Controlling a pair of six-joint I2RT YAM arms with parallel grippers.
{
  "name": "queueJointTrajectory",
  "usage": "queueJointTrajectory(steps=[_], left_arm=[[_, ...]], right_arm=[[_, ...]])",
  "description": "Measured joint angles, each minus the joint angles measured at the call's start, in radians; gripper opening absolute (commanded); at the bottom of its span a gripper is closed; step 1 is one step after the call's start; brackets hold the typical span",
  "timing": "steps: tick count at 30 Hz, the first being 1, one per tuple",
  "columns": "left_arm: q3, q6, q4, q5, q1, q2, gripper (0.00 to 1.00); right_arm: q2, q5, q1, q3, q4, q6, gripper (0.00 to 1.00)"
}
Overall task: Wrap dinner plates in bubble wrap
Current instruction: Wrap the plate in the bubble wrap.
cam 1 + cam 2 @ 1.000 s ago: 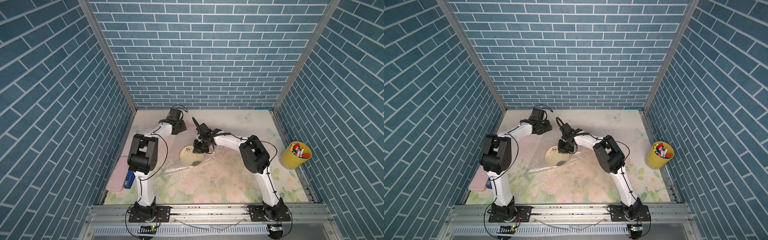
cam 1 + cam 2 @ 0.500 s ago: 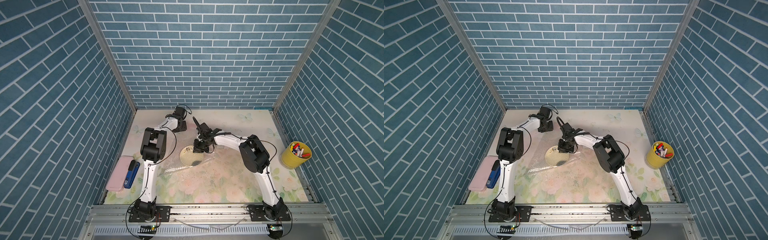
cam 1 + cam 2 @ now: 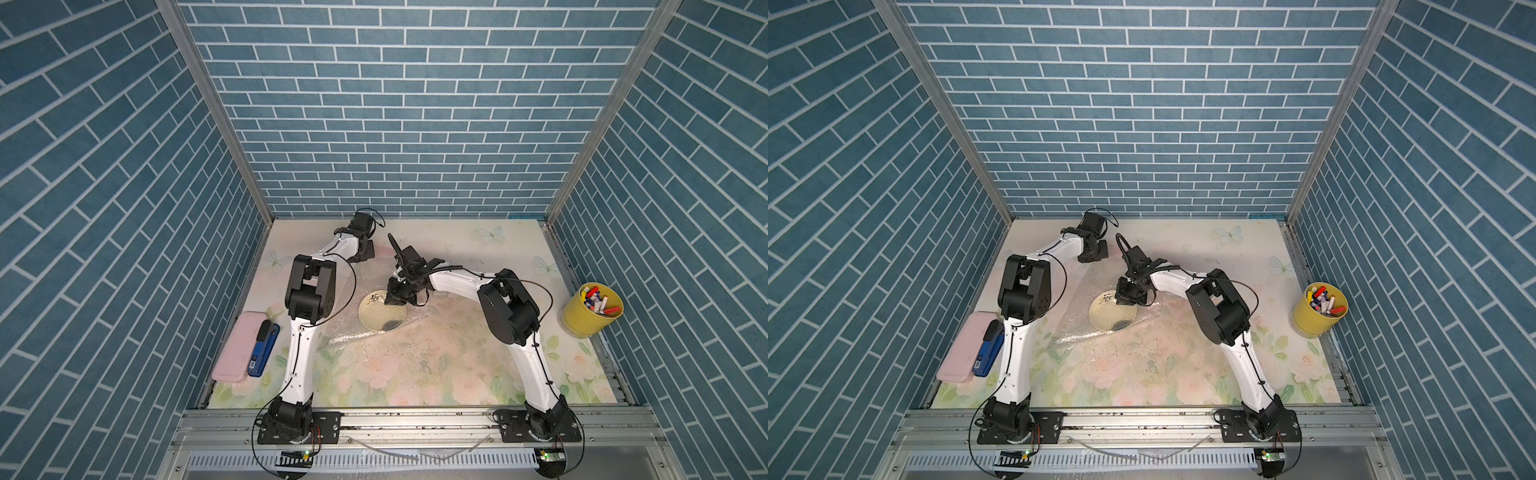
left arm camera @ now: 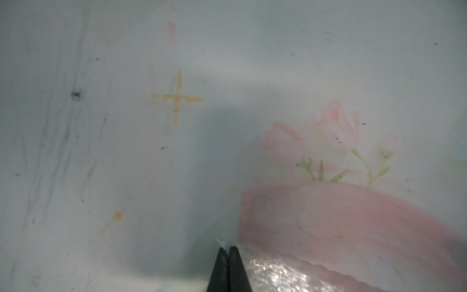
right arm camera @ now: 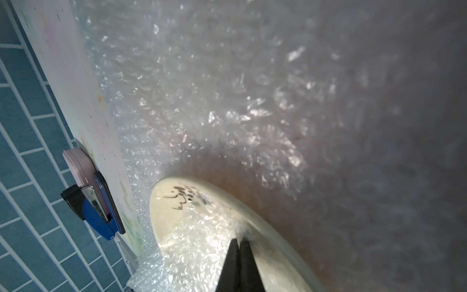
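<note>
L gripper [image 4: 227, 249] is pinching bubble wrap [image 5: 227, 101] at far corner, jaws clenched; R gripper [image 5: 239, 241] is clamping wrap fold atop plate [image 3: 376, 316].

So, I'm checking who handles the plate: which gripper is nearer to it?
Right. The right gripper is over the plate, pinching bubble wrap; the left gripper pinches the sheet's far corner, clear of the plate.
</note>
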Motion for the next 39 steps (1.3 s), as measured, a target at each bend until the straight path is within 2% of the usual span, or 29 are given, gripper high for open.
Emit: queueJointTrajectory(steps=[2, 8, 15, 22, 27, 31, 35, 39], left_arm=[[-0.081, -0.008, 0.039, -0.006, 0.002, -0.048, 0.00], [-0.393, -0.059, 0.086, 0.011, 0.010, -0.308, 0.00], [-0.630, -0.182, 0.269, 0.152, -0.008, -0.623, 0.00], [-0.992, -0.365, 0.447, 0.275, -0.072, -0.799, 0.00], [-1.188, -0.530, 0.572, 0.318, -0.169, -0.846, 0.00], [-1.233, -0.619, 0.655, 0.318, -0.222, -0.846, 0.00], [-1.242, -0.667, 0.710, 0.316, -0.233, -0.819, 0.00], [-1.262, -0.703, 0.763, 0.317, -0.233, -0.757, 0.00]], right_arm=[[0.000, -0.003, -0.001, -0.001, 0.003, 0.004, 0.04], [0.011, -0.021, -0.003, 0.003, 0.018, 0.014, 0.03], [0.042, -0.053, -0.005, 0.035, 0.047, 0.026, 0.02], [0.054, -0.077, -0.014, 0.038, 0.078, 0.044, 0.01], [0.064, -0.097, -0.018, 0.038, 0.116, 0.053, 0.00], [0.066, -0.103, -0.021, 0.036, 0.130, 0.067, 0.00], [0.059, -0.106, -0.026, 0.017, 0.154, 0.074, 0.00], [0.009, -0.071, -0.032, -0.033, 0.142, 0.075, 0.11]])
